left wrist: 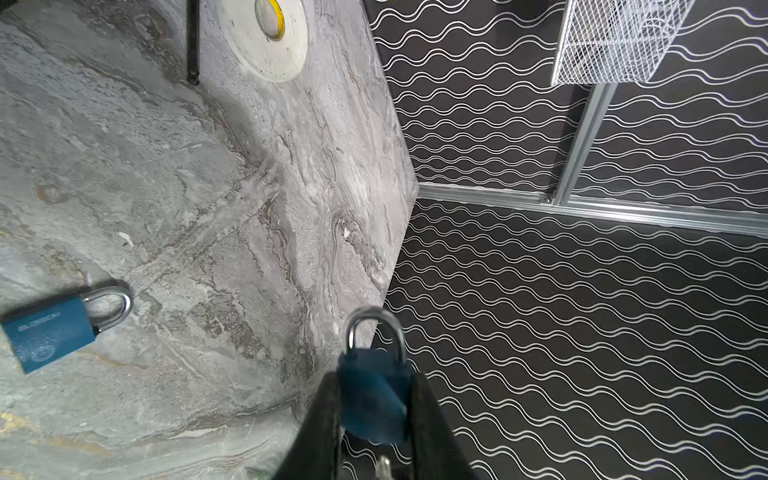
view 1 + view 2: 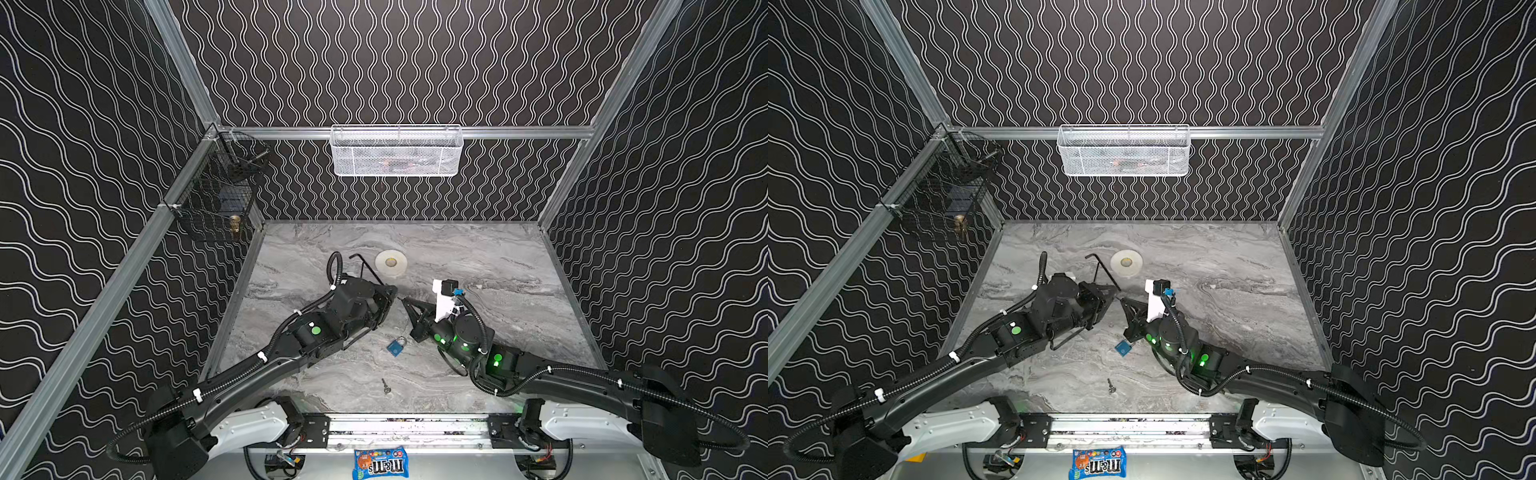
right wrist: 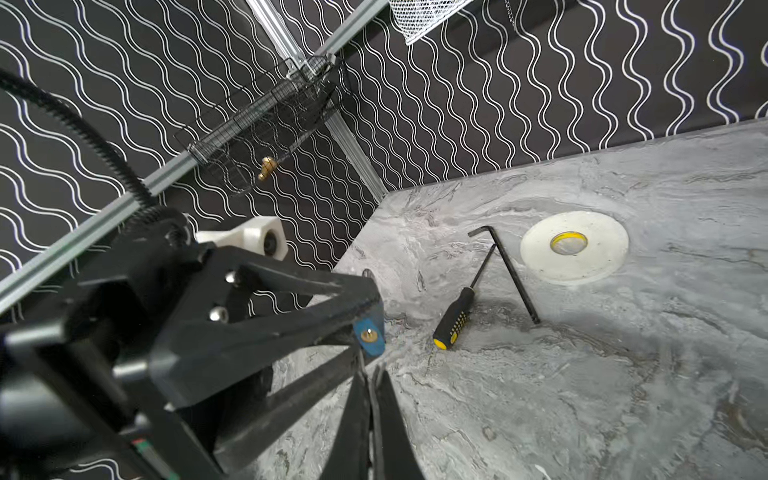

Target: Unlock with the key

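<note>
Your left claw (image 1: pixel 375 376) is pinching a blue lock (image 1: pixel 372 405) by its flat sides. The shackle points away from the wrist, and both its legs look seated in the body. The lock's underside, with its brass keyhole (image 3: pixel 367 333), faces your right claw (image 3: pixel 371 374). That claw's fingers are pressed together, their tips just beside the underside.

In the left wrist view a small silvery tip (image 1: pixel 383 462) shows just under the lock. You cannot tell from these views whether it is a key, or whether the right claw carries it. In both top views the two claws meet tip to tip above the middle of the counter (image 2: pixel 498 257), clear of its surface.

A second lock (image 2: pixel 396 346) lies flat nearer the front edge, between your two arms, its shackle shut. A key (image 2: pixel 386 385) lies alone near the middle of the front edge, apart from that lock.

Toward the back edge a tape roll (image 3: pixel 575 270) lies flat. A hex key (image 3: pixel 513 276) lies just beside it on the left. Beside that is a screwdriver (image 3: pixel 453 322), its shaft tip reaching the hex key; whether they touch you cannot tell.

A white basket (image 2: pixel 397 151) hangs on the back rail. A black basket (image 2: pixel 216 195) hangs on the left rail by the back left corner. A candy bag (image 2: pixel 380 463) lies past the front edge, off the counter.
</note>
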`<control>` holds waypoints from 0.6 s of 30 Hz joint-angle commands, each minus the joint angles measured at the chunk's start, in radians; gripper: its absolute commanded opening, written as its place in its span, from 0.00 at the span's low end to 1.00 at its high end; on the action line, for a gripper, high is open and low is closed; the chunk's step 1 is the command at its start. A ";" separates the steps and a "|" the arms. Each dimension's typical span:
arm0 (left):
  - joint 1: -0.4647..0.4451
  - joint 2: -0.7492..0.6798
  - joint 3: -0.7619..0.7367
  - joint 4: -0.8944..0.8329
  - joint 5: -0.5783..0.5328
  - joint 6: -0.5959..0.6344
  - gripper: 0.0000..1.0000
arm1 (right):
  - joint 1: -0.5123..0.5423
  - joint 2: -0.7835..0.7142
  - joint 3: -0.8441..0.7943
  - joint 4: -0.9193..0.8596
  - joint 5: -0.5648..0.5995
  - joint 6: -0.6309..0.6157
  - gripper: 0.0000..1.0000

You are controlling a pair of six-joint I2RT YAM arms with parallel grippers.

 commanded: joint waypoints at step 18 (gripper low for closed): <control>0.000 0.000 0.033 0.012 0.012 0.011 0.00 | 0.001 0.022 0.035 0.055 0.006 -0.070 0.00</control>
